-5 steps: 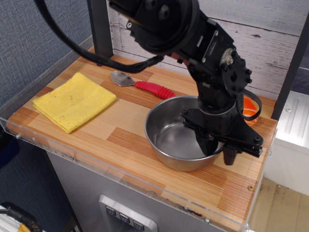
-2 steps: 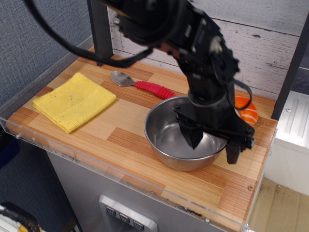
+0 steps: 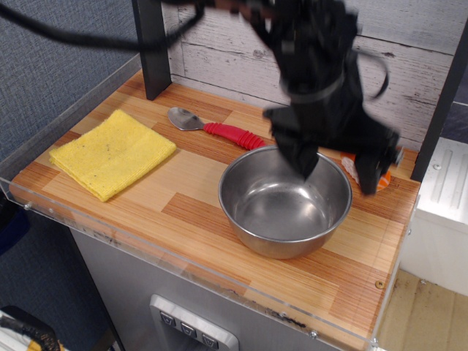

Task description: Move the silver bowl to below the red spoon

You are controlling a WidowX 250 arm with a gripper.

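Bowl sits near-right on table, just near of spoon. Gripper hovers over far rim, fingers spread, holding nothing. Prob. placement done; next: pull arm clear w/o bumping bowl.

Black arm reaching down from above, gripper blurred, jaws apparently spread, empty

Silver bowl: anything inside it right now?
The silver bowl looks empty: bare steel with reflections. The gripper hangs over its far rim and hides a short stretch of it, plus most of the orange sushi piece behind.
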